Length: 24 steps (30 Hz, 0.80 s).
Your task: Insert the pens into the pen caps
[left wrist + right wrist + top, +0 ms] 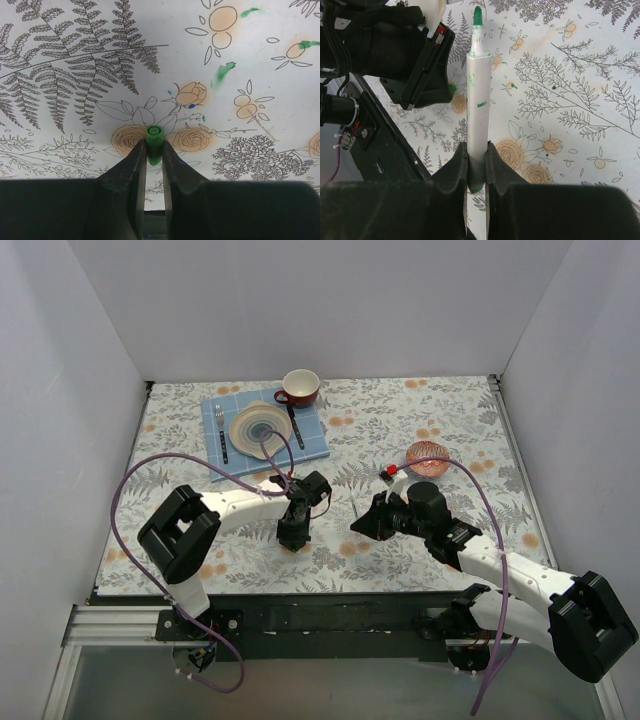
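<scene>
My left gripper (153, 150) is shut on a small green pen cap (153, 140), with the cap's open end sticking out past the fingertips, just above the flowered tablecloth. In the top view the left gripper (294, 533) points down near the table's front middle. My right gripper (477, 162) is shut on the rear end of a white pen (478, 105) whose green tip (477, 16) points away toward the left arm's wrist (400, 45). In the top view the right gripper (366, 523) is a short way right of the left one. No other pens or caps show.
A blue placemat (312, 437) at the back holds a plate (258, 427), a fork (221, 432) and a knife (295, 426). A red cup (300, 387) stands behind it and a pink round object (427, 456) lies to the right. Green ink smears (223, 74) mark the cloth.
</scene>
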Motion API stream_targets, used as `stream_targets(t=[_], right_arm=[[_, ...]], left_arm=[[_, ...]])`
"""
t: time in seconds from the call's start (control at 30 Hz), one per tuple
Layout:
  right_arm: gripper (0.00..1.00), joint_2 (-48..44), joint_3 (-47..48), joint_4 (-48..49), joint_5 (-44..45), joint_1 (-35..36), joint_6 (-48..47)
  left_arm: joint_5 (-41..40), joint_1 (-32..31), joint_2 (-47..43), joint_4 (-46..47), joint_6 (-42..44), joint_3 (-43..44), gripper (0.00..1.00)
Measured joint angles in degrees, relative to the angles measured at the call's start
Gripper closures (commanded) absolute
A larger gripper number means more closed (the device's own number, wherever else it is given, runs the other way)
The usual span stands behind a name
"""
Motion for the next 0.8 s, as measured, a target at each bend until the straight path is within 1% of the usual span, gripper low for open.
stream_targets(t=[0.2, 0.4, 0.53, 0.63, 0.8], right_arm=[[0.99, 0.0, 0.0, 0.1, -0.4, 0.0, 0.3], [0.99, 0.0, -0.5, 2.4, -2.5, 0.2, 1.0], [0.99, 0.0, -3.6, 7.1, -4.7, 1.7, 3.6], [0.99, 1.0, -5.7, 10.3, -5.6, 3.5, 6.2], [0.99, 2.6, -6.3, 14.5, -5.4, 6.8, 9.4]], left_arm=[[-0.4, -0.2, -2.2, 2.1, -0.3, -1.9, 1.00], [0.8, 0.8, -7.2, 7.6, -2.8, -6.8, 1.00], [3.3, 3.1, -13.5, 12.3, -5.1, -10.2, 1.00], [4.9, 5.2, -21.2, 18.3, -7.1, -11.9, 1.00], [5.4, 5.7, -30.4, 27.9, -8.7, -12.7, 1.00]])
